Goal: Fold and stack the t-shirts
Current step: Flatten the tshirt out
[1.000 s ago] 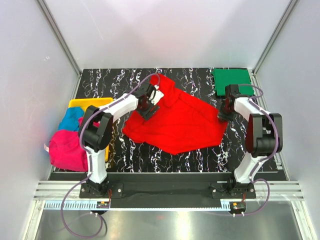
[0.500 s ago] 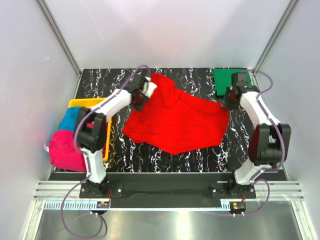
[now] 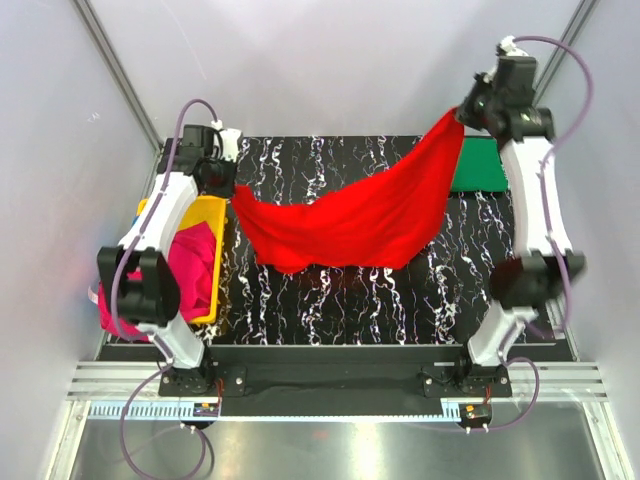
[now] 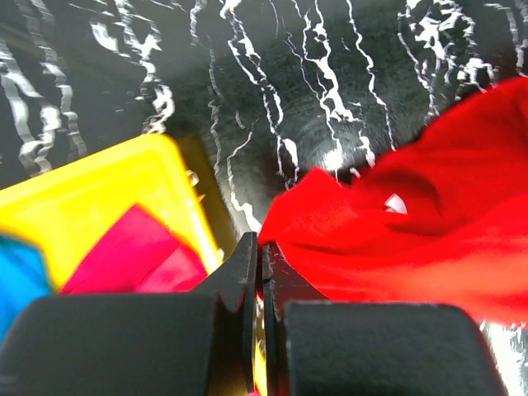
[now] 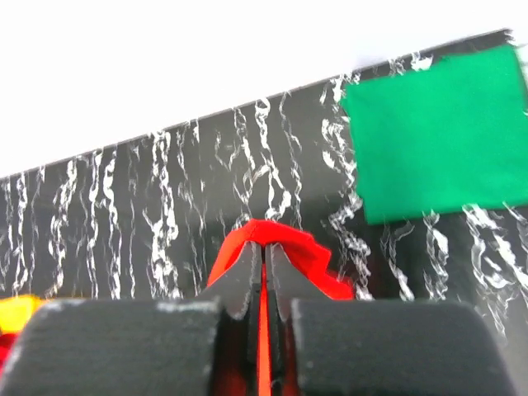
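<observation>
1. A magenta t-shirt (image 3: pixel 190 265) is seen piled in the yellow tray (image 3: pixel 203 212).
2. Just past the tray's far right corner, the left claw (image 3: pixel 228 190) is clenched on one end of the red t-shirt (image 3: pixel 350 215).
3. The shirt is hung right of the tray, its long axis running left to right and rising away from the tray, its middle sagging toward the counter (image 3: pixel 350 300).
4. Well apart from the tray, the right claw (image 3: pixel 463 113) is clenched on the higher end, above a folded dark green t-shirt (image 3: pixel 482 165).
5. An even lowering by both arms is judged to be needed.
</observation>
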Robot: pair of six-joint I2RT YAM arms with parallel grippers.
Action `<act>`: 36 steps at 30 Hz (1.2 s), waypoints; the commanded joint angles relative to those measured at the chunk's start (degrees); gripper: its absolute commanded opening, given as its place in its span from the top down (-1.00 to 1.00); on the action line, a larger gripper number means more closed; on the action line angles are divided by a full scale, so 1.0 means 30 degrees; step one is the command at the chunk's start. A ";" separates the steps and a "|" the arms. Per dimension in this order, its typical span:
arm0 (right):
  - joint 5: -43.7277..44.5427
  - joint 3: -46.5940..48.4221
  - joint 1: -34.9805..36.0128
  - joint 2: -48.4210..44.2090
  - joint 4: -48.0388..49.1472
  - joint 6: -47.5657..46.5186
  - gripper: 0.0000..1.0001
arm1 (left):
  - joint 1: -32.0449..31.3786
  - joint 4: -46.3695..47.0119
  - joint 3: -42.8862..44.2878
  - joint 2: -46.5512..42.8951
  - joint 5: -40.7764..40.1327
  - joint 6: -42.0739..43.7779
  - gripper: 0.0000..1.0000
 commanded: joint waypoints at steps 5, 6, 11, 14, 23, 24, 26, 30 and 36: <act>-0.1712 1.3341 -0.0017 1.2629 -0.2315 0.2353 -0.22 | 0.0259 0.0845 0.3027 0.3370 0.0116 -0.1006 1.00; -0.1802 1.4049 -0.0017 1.3364 -0.2671 0.2355 -0.47 | 0.0259 0.1049 0.2912 0.3633 0.0116 -0.1093 1.00; -0.0605 0.7452 -0.0017 1.0568 -0.2067 0.0427 -0.73 | 0.0259 0.1110 0.2063 0.3812 0.0992 -0.1299 1.00; 0.0654 0.0246 -0.0017 0.6176 0.0243 -0.0047 -0.72 | 0.0259 0.1197 0.1331 0.3374 0.1316 -0.1329 1.00; -0.0892 -1.3625 -0.0017 0.0245 0.4179 0.1913 -0.26 | 0.0259 0.1110 -0.0632 0.1499 0.2019 -0.1241 1.00; -0.1388 -1.4007 -0.0046 0.0391 0.4239 0.2061 -0.23 | 0.0259 0.1139 -0.0750 0.1265 0.2078 -0.1241 1.00; -0.1509 -1.4972 -0.0017 0.0918 0.4443 0.2617 -0.24 | 0.0259 0.1081 -0.1013 0.0914 0.2079 -0.1241 1.00; -0.1073 -1.5564 -0.0017 0.1384 0.5498 0.3087 -0.43 | 0.0259 0.1080 -0.1395 0.0502 0.2284 -0.1153 1.00; -0.1334 -1.4597 -0.0017 0.3146 0.5498 0.3350 -0.28 | 0.0259 0.0788 -0.1308 0.0327 0.2254 -0.1006 1.00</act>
